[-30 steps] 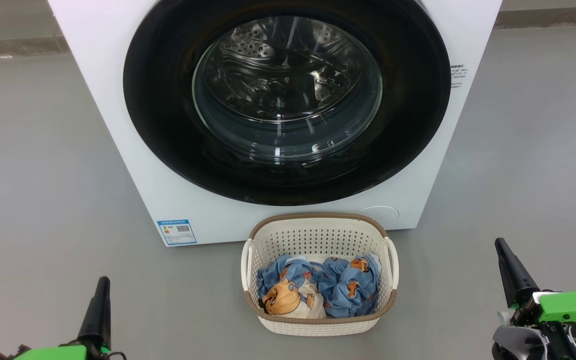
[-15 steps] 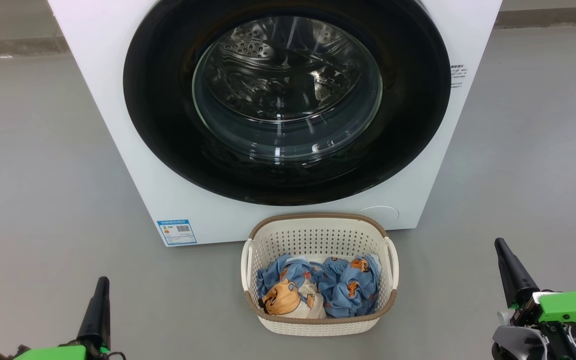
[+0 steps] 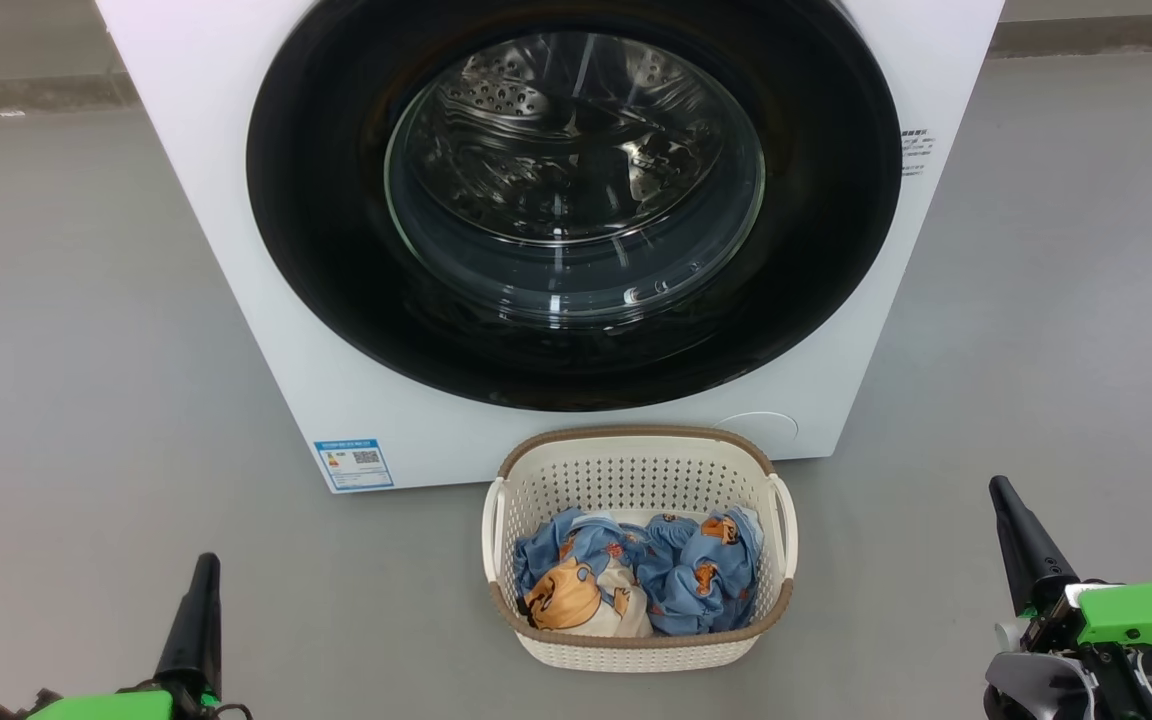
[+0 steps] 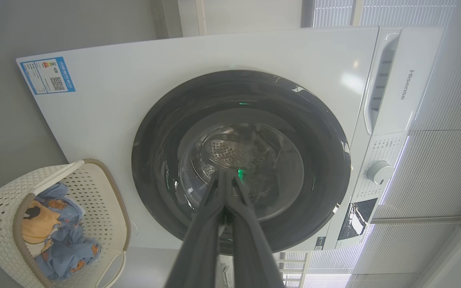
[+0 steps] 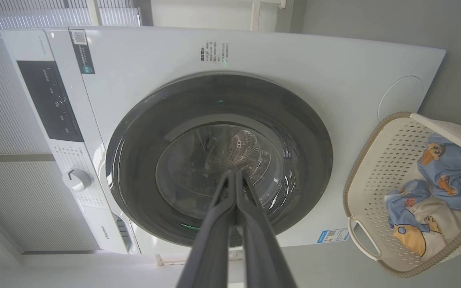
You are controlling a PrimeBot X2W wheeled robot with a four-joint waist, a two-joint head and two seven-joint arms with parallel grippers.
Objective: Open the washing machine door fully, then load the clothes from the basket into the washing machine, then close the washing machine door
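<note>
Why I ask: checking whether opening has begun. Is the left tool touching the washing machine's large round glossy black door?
Apart. In the head view, bare grey floor lies between the left tool and the large round glossy black door.

Ahead of the fingers, the washer is white, with a small blue label and a steel drum dotted with holes. Its door is a glossy black ring round clear glass. The basket is cream-white, perforated in rows, with a brown rim. The clothes are light blue with orange cartoon figures and a white patch. The fingers are dark grey, on bright green mounts. The floor is plain grey.
</note>
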